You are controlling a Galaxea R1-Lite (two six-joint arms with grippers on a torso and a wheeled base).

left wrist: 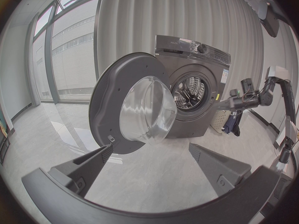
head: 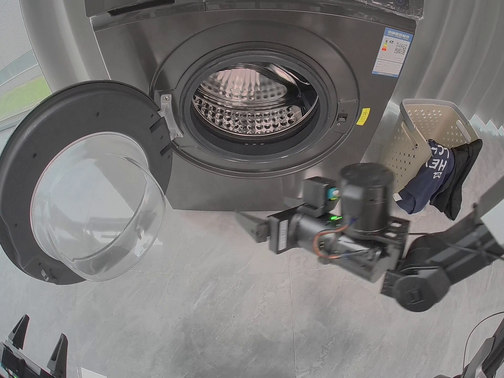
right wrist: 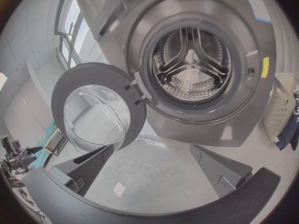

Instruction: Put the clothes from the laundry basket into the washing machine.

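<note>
Navy and black clothes (head: 433, 177) draped over laundry basket (head: 405, 153) rim beside open washing machine (head: 252, 32), left and right jaws released, empty; liable to tip basket if dragged.

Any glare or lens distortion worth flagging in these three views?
Head view: mild glare on the door glass, sheen on the floor. Left wrist view: strong fisheye bending, dark corners, window light streaked across the floor. Right wrist view: same fisheye warp; drum well lit.
</note>
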